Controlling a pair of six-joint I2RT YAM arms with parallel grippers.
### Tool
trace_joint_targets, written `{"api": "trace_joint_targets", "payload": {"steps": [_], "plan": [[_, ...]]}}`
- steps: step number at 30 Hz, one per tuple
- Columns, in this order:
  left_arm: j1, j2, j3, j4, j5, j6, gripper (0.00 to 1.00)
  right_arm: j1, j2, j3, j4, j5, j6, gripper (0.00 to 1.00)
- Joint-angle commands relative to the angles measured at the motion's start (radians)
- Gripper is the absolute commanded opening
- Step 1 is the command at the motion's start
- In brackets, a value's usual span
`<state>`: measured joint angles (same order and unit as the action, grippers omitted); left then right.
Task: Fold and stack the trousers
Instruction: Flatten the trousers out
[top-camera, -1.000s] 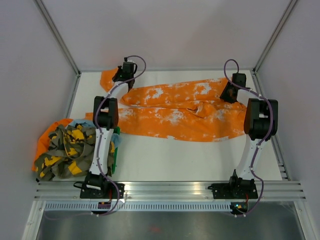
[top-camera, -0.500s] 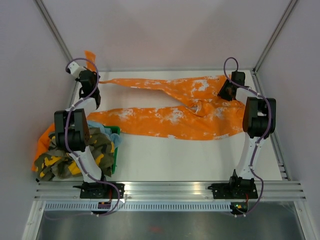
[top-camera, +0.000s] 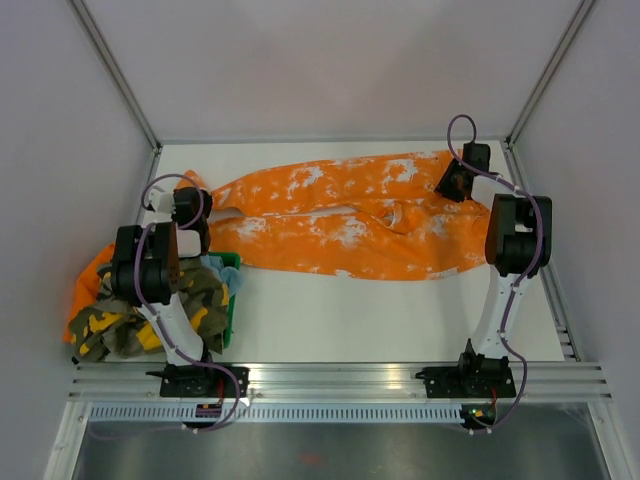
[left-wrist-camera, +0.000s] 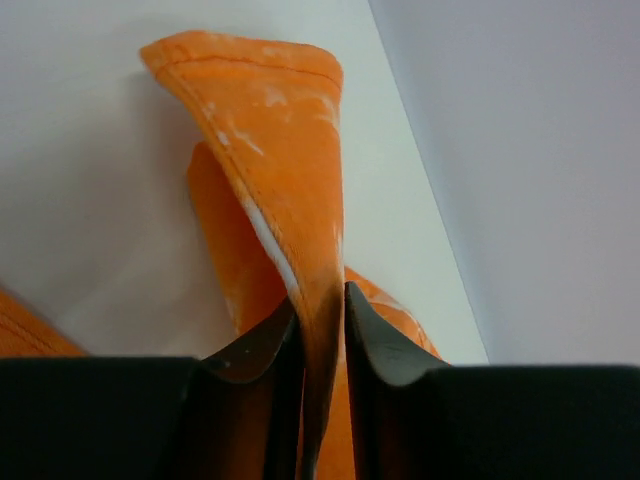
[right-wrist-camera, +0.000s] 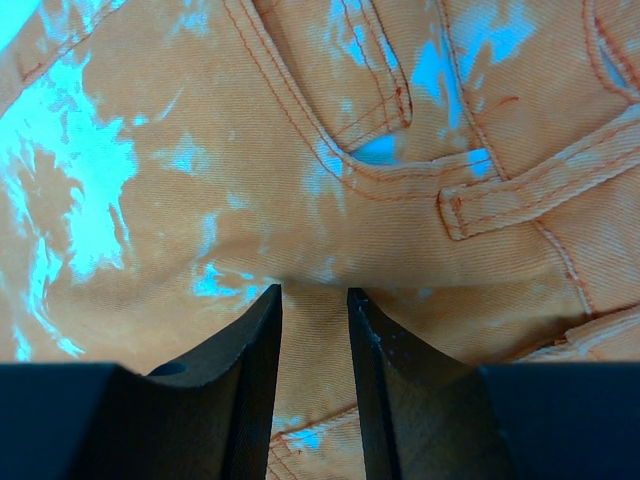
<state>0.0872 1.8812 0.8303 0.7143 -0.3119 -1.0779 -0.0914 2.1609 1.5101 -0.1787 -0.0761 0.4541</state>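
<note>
Orange trousers with white blotches (top-camera: 350, 215) lie spread across the back of the table, waist to the right, legs to the left. My left gripper (top-camera: 188, 200) is at the left end, shut on the hem of the upper leg (left-wrist-camera: 290, 150), which stands up between its jaws. My right gripper (top-camera: 455, 180) is at the waist, partly open on the orange cloth (right-wrist-camera: 314, 330) near a pocket seam. The two legs lie close together, the upper one partly over the lower.
A heap of other clothes (top-camera: 140, 300), camouflage and orange, lies over a green basket (top-camera: 232, 285) at the left front. The table's left wall is close to my left gripper (left-wrist-camera: 520, 150). White table surface (top-camera: 380, 320) lies in front of the trousers.
My left gripper has carried the upper leg's hem from the back left corner forward, bringing that leg next to the lower one. The right gripper has stayed at the waist.
</note>
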Motion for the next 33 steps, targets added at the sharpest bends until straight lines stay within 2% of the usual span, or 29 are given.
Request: {"api": "trace_joint_targets", "payload": {"steps": [1,3,4,5,8,9,11,12,14,15,16,17,18,19,20,21,22,23,24,28,33], "plan": [[0.002,-0.099,-0.01,0.132,0.031,-0.07,0.28,0.013,-0.027,-0.004,-0.01,-0.04,-0.018,0.4],[0.002,-0.16,-0.02,0.102,0.062,-0.068,0.52,0.013,-0.041,0.012,-0.022,-0.063,-0.038,0.41],[0.002,-0.218,-0.036,0.077,0.06,-0.085,0.88,0.013,-0.042,0.042,-0.034,-0.085,-0.055,0.42],[0.0,-0.252,-0.04,0.013,0.054,-0.086,0.99,0.019,-0.044,0.059,-0.071,-0.09,-0.066,0.45],[0.0,-0.377,-0.01,-0.125,0.036,-0.022,1.0,0.036,-0.056,0.117,-0.123,-0.083,-0.112,0.47],[-0.004,-0.405,0.036,-0.236,0.028,0.042,1.0,0.042,-0.062,0.134,-0.13,-0.071,-0.121,0.47],[-0.018,-0.444,0.091,-0.311,0.031,0.154,0.99,0.054,-0.081,0.142,-0.136,-0.062,-0.14,0.48],[-0.036,-0.439,0.158,-0.346,0.048,0.293,0.98,0.059,-0.087,0.145,-0.134,-0.059,-0.143,0.48],[-0.044,-0.395,0.264,-0.438,0.161,0.405,0.9,0.074,-0.09,0.16,-0.127,-0.053,-0.153,0.48],[-0.058,-0.317,0.411,-0.614,0.195,0.479,0.83,0.079,-0.085,0.185,-0.127,-0.05,-0.167,0.48],[-0.067,-0.268,0.484,-0.703,0.201,0.51,0.82,0.087,-0.063,0.205,-0.146,-0.048,-0.175,0.48],[-0.073,-0.163,0.556,-0.79,0.207,0.57,0.74,0.087,-0.047,0.226,-0.157,-0.047,-0.186,0.47],[-0.081,-0.109,0.689,-0.946,0.203,0.581,0.69,0.087,-0.03,0.264,-0.163,-0.044,-0.187,0.45],[-0.107,-0.056,0.738,-1.007,0.197,0.582,0.64,0.087,0.008,0.278,-0.163,-0.044,-0.19,0.39],[-0.107,-0.007,0.785,-1.057,0.203,0.581,0.5,0.087,0.032,0.294,-0.169,-0.039,-0.192,0.36],[-0.109,0.074,0.846,-1.103,0.198,0.56,0.41,0.087,0.057,0.338,-0.18,-0.036,-0.19,0.31],[-0.109,0.105,0.862,-1.157,0.195,0.55,0.3,0.087,0.11,0.364,-0.212,-0.03,-0.187,0.21],[-0.11,0.142,0.863,-1.173,0.174,0.517,0.08,0.087,0.138,0.405,-0.226,-0.007,-0.184,0.17],[-0.11,0.153,0.851,-1.178,0.168,0.498,0.02,0.087,0.158,0.418,-0.24,0.005,-0.184,0.14],[-0.11,0.196,0.819,-1.205,0.137,0.421,0.02,0.113,0.206,0.407,-0.255,0.07,-0.172,0.01],[-0.106,0.266,0.851,-1.245,0.115,0.325,0.02,0.113,0.221,0.366,-0.248,0.145,-0.161,0.01]]}}
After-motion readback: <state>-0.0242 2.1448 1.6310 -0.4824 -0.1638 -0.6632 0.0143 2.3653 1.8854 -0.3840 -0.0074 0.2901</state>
